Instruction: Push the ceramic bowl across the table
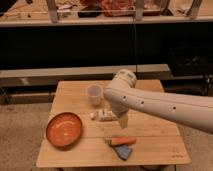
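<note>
The gripper point(123, 121), whether open or closed cannot be told, hangs low over the tabletop point(150, 136), with the orange bowl point(64, 129) well apart to its left in the camera view.

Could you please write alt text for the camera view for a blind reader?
A white robot arm reaches from the right over a wooden table, its gripper pointing down near the middle, apart from the orange bowl at front left. A cup, a white packet, an orange tool and a blue item also lie there.
</note>
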`<state>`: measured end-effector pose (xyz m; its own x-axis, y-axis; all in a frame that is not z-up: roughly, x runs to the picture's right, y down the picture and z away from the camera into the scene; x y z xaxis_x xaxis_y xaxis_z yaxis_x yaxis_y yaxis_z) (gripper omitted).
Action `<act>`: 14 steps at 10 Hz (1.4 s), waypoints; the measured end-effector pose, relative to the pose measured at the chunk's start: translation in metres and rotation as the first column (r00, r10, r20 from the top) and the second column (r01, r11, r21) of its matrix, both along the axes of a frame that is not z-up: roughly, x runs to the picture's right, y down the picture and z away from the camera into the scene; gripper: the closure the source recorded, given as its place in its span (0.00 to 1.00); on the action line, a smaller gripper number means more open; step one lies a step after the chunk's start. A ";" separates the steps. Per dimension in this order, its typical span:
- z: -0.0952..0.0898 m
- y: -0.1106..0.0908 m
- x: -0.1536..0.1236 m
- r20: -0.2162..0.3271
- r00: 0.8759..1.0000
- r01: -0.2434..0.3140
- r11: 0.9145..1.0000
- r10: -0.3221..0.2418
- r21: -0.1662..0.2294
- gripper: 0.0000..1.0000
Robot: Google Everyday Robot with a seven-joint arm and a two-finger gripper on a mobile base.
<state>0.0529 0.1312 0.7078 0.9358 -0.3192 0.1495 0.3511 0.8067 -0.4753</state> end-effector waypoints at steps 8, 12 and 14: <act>0.017 0.000 -0.061 0.111 0.992 0.050 0.999 -0.051 0.019 0.20; 0.024 -0.010 -0.096 0.165 0.985 0.054 0.998 -0.058 0.025 0.20; 0.027 -0.010 -0.097 0.179 0.982 0.055 0.998 -0.059 0.025 0.20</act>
